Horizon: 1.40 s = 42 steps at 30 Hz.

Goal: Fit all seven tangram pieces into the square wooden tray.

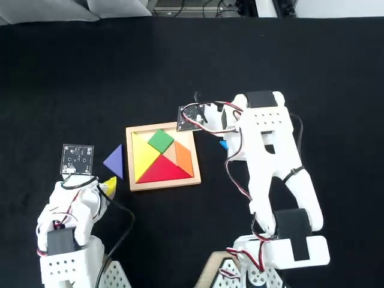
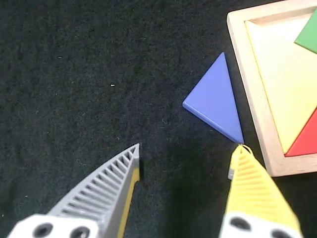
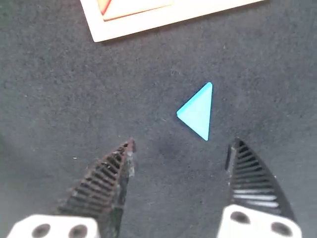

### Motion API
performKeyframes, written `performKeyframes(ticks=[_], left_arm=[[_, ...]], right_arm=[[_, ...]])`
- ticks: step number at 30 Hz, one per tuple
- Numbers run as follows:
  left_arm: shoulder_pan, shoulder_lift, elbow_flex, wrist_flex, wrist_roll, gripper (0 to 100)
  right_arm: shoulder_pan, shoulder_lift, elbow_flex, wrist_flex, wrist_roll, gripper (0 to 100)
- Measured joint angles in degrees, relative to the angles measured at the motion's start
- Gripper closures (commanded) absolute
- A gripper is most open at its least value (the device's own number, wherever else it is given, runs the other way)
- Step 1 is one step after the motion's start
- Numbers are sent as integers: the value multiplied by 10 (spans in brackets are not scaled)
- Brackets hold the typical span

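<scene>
The square wooden tray (image 1: 165,183) lies mid-table and holds a yellow triangle (image 1: 144,157), a green square (image 1: 161,140), an orange piece (image 1: 183,159) and a red triangle (image 1: 162,171). A purple triangle (image 1: 115,162) lies flat just left of the tray. My left gripper (image 2: 188,151) is open just short of the purple triangle (image 2: 215,99), its yellow fingertip (image 2: 241,151) at the triangle's near corner. A small light-blue triangle (image 3: 198,113) lies right of the tray. My right gripper (image 3: 183,145) hangs open over the cloth just short of it.
Black cloth covers the whole table. The tray's corner (image 3: 148,22) lies beyond the light-blue triangle, and the tray's rim (image 2: 250,99) runs close beside the purple triangle. The right arm (image 1: 270,156) partly covers the light-blue triangle (image 1: 224,144) from above.
</scene>
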Motion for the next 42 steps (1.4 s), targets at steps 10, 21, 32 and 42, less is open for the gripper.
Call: performKeyframes(ticks=[10,21,32,42], left_arm=[[0,0,0,0,0,712],[0,0,0,0,0,712],[0,0,0,0,0,712],[0,0,0,0,0,712]], right_arm=[[0,47,0,-31,0,705],[28,161,-47,-38,0,702],[33,271,-121,-40,0,704],[33,330,-168,-37,0,705]])
